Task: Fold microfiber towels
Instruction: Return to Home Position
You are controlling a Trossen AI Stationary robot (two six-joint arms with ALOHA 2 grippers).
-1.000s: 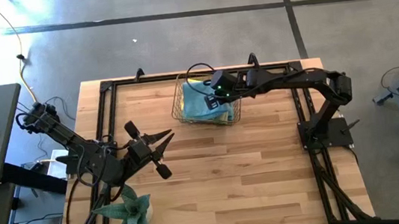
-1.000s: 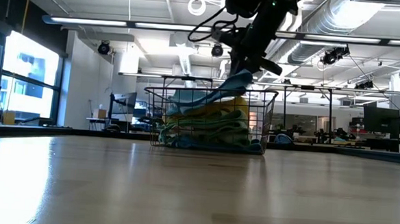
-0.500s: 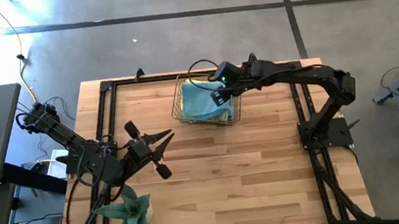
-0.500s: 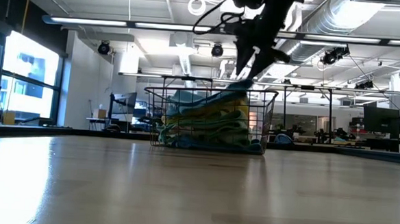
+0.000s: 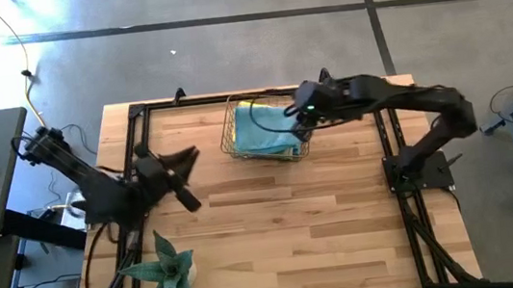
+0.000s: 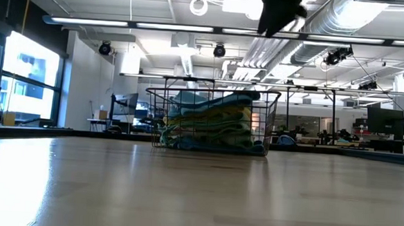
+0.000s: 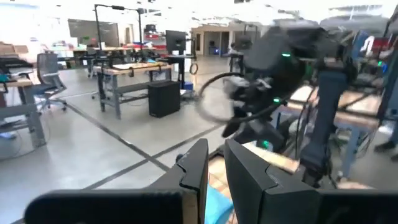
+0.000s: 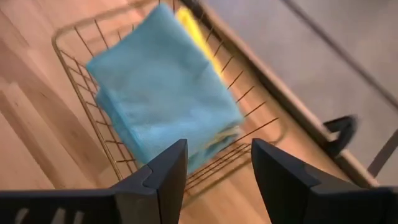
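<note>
Logging from the near table edge outward: we note the bare wood table (image 6: 184, 195) in front, with no loose cloth on it in the high view, and a spiky plant (image 5: 166, 269) at its near left corner. Just beyond the plant the left gripper (image 7: 215, 155) hangs over the table's left side, well apart from the basket. Its jaws stand narrow, only a slit between them, holding nothing. Farther back, near the middle of the far edge, sits the wire basket (image 6: 163, 90) with the microfiber towels stacked inside. A blue towel (image 8: 161, 99) lies folded flat on top, a yellow towel (image 8: 193, 34) shows at its far side, and green towels (image 6: 208, 130) lie lower down; how many layers are under there we cannot tell from the side. The right gripper (image 8: 218, 152) hovers above the basket's right side, clear of the stack, jaws moderately apart and empty. We judge folding and stacking done, with only parking the arms left. Handling note: these cloths are light, soft and limp, with a nap that grips the pads. A pinch should take a folded edge or corner through all layers, since a single layer would let the fold fall open, and the light basket might drag along. Beyond the table stand workbenches (image 7: 124, 74) on open floor.
</note>
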